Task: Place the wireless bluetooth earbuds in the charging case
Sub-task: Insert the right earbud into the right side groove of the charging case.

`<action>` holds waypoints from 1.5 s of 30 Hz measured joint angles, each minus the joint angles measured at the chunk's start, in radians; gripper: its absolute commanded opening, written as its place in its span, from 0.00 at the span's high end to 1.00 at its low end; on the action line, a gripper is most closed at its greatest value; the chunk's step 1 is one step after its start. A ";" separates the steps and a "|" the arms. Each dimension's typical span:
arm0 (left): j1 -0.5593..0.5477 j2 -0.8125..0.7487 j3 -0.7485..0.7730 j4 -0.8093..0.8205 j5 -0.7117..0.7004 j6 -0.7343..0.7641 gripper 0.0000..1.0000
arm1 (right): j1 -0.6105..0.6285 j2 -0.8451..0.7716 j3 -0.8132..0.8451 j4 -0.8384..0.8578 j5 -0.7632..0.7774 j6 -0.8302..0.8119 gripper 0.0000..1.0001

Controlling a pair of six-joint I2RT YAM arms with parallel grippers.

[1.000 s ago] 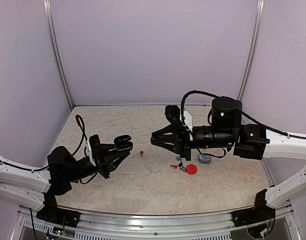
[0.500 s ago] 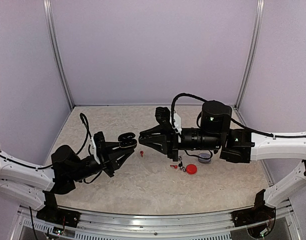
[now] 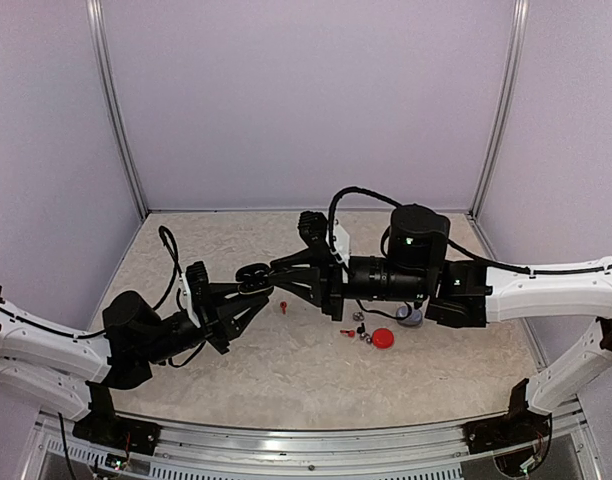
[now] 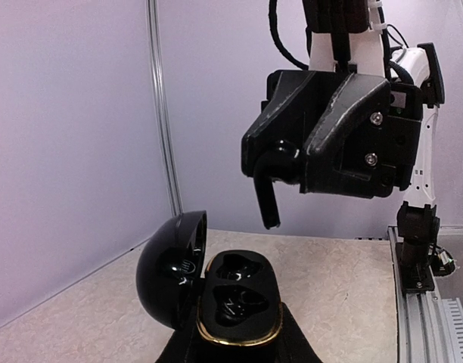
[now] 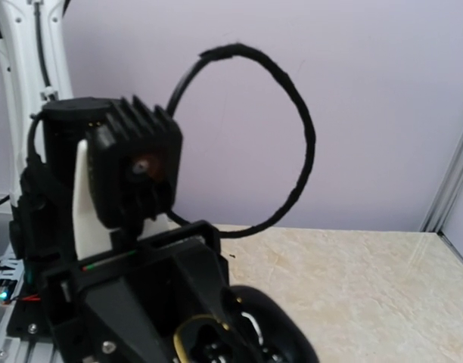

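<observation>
Apart from a dark one in the right end effector, the earbuds that can be seen lie loose on the bench. One red earbud sits alone just below the two end effectors. A small cluster of earbuds, red, dark and grey, lies further right beside a red case and a grey case. None shows inside a case.

The black charging case is lifted off the bench, clamped in the left end effector. Its lid is swung back to the left and its two wells, which look empty, face upward. Held this way it gives the other arm an open, steady target and keeps the lid clear of an approach from above.

The right end effector hangs just above and behind the wells with its jaws nearly together, tips pointing sideways toward the case but not touching it. A dark earbud is pinched between those tips. The pose suggests a delivery into a well. If so, the next move needs a short, well-aligned descent, since the wells are small and a tilted bud would sit proud.
</observation>
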 measured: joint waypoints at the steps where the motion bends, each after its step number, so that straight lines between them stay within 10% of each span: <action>1: 0.000 0.000 0.000 0.003 0.000 -0.002 0.95 | 0.000 0.004 0.001 0.003 0.003 0.003 0.84; 45: -0.006 -0.024 -0.022 0.003 -0.068 -0.021 0.95 | 0.005 0.106 0.052 0.031 0.115 0.109 0.86</action>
